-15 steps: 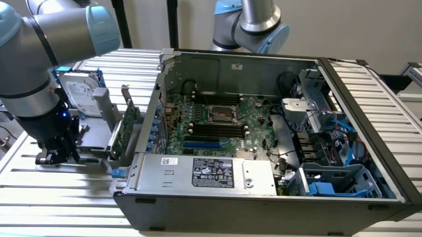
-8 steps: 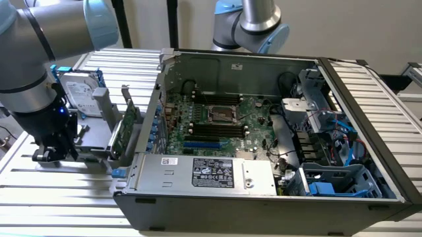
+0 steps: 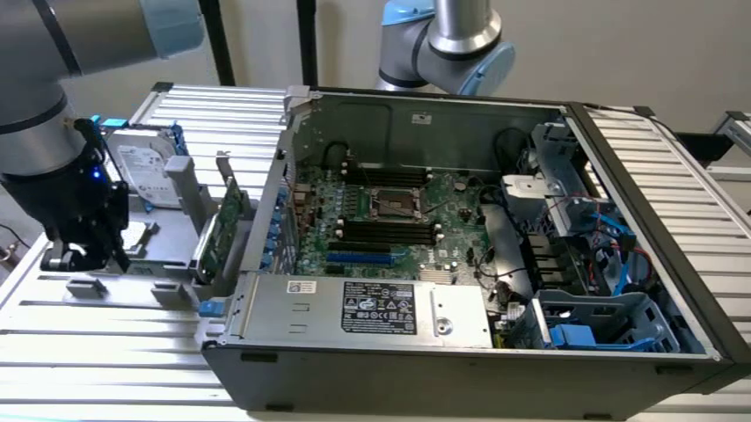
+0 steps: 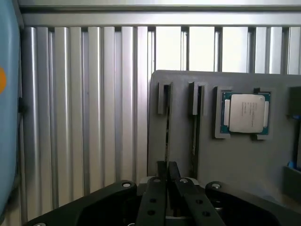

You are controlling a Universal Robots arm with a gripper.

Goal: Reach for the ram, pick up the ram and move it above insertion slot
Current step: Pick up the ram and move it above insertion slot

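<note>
On the slatted counter, beside the open computer case, sits a grey tray. The tool hangs low over it, pinched edgewise on the ram, which stands in a tray slot.

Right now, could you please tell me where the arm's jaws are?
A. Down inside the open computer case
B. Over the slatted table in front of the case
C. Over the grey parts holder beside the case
C: the jaws hang over the grey parts holder, which stands at the exterior view's left of the open computer case, outside its walls.
</note>
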